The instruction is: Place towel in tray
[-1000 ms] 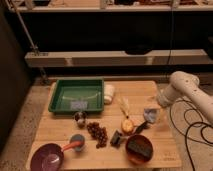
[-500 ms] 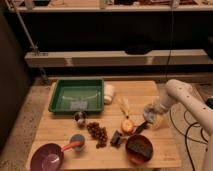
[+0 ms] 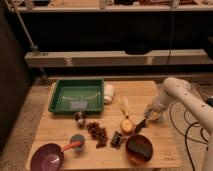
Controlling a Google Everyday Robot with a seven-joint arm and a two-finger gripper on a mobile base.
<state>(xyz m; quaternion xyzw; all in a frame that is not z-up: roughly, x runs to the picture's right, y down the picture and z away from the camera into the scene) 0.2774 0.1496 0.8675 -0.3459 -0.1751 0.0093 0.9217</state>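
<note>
Wooden counter [image 3: 145,92] carries the white towel [image 3: 108,93], lying against the green tray's [image 3: 67,95] right wall, outside it. The pale patch inside the tray shows no legible writing. Claw [image 3: 142,125] sits low beside an orange round item [image 3: 127,126], well apart from the towel; open or closed cannot be told.

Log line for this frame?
gripper: low over table, by orange fruit | towel: on table, beside tray | placed: no

Jaws low beside orange fruit [image 3: 127,125] — towel [image 3: 108,93] just beside tray [image 3: 67,92].
</note>
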